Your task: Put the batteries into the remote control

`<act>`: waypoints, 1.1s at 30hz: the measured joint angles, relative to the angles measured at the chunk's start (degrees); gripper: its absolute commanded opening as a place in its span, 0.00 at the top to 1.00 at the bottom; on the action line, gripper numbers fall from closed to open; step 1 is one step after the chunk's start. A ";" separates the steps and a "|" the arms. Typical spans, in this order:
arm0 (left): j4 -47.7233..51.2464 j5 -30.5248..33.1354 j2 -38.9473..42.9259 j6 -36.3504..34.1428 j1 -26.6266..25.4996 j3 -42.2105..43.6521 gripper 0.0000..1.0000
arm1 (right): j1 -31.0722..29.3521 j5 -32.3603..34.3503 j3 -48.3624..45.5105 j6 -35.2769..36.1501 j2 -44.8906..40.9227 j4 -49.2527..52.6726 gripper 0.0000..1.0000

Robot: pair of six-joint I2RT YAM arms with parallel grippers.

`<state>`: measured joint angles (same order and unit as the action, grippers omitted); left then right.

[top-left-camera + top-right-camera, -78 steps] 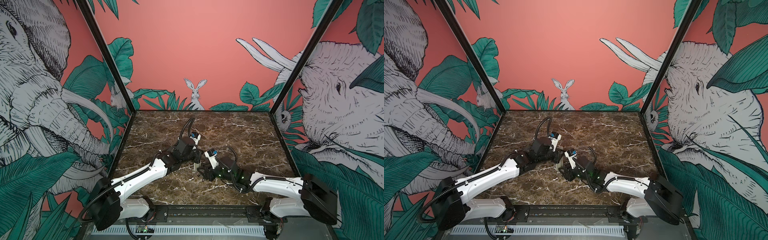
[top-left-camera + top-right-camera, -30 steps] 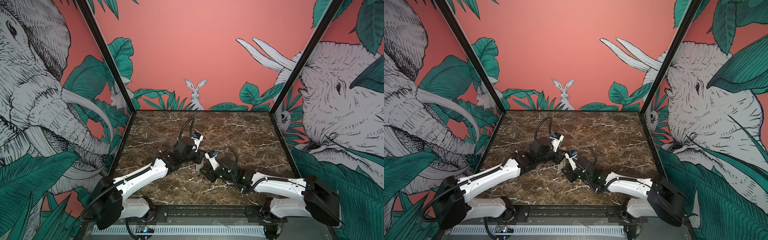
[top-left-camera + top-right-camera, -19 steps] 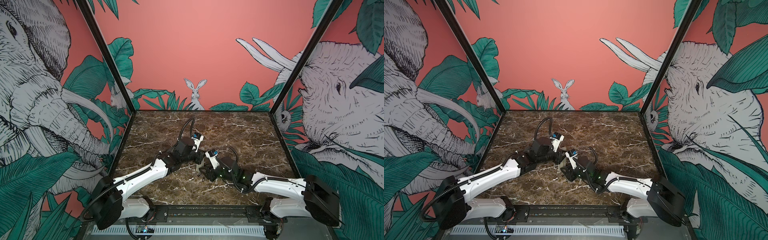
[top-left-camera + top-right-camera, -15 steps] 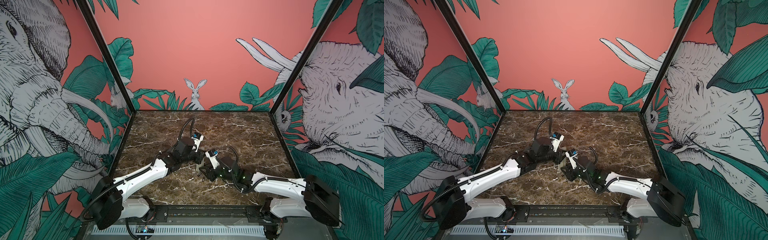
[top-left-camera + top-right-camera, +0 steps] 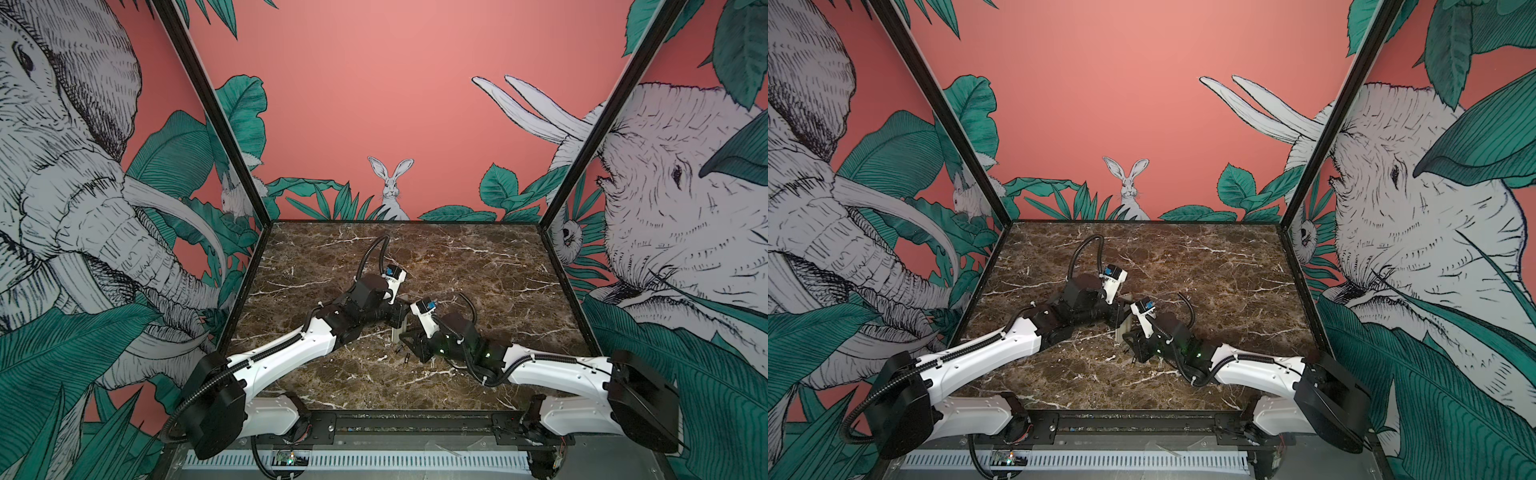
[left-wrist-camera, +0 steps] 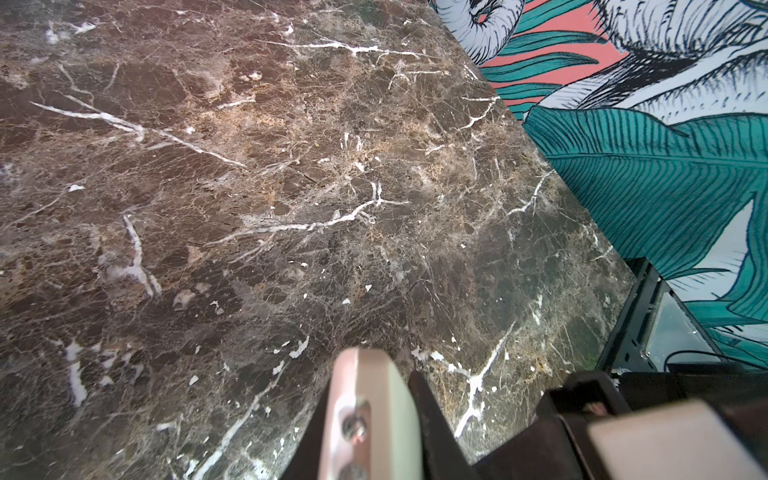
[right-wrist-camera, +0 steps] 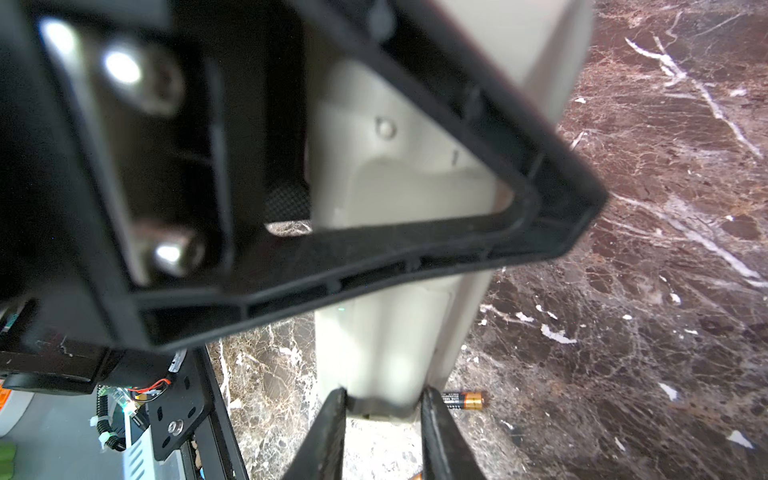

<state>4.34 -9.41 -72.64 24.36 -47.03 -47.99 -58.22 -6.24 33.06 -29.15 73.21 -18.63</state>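
Beige-backed remote control (image 7: 386, 353) is held in the air, clamped near its top by the closed left gripper (image 5: 398, 319), while the right gripper (image 7: 382, 398) straddles its foot, pinch unclear, one battery (image 7: 463, 401) just beside, so the top likely needs steadying while the foot is worked gently.

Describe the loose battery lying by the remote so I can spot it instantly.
Above the brown marble table, find the pale beige remote control held where both arms meet. Beside its lower end lies a battery: a tiny black cylinder with a copper-gold end, dark and short against the long pale remote.
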 measured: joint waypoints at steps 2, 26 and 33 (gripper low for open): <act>0.00 0.13 0.00 0.02 0.00 0.13 1.00 | 0.00 -0.02 0.00 0.00 0.00 0.13 0.75; -0.02 -0.63 -0.55 0.13 -0.20 0.13 1.00 | 0.00 0.70 0.00 0.96 -2.16 2.01 0.82; 0.02 -1.38 -0.70 0.50 -0.46 0.13 1.00 | -0.26 0.96 0.85 2.93 -3.37 4.11 0.68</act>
<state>4.36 -10.79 -73.34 24.86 -47.48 -47.86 -58.48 -5.28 33.91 -26.22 69.84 -14.52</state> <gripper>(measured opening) 0.244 0.272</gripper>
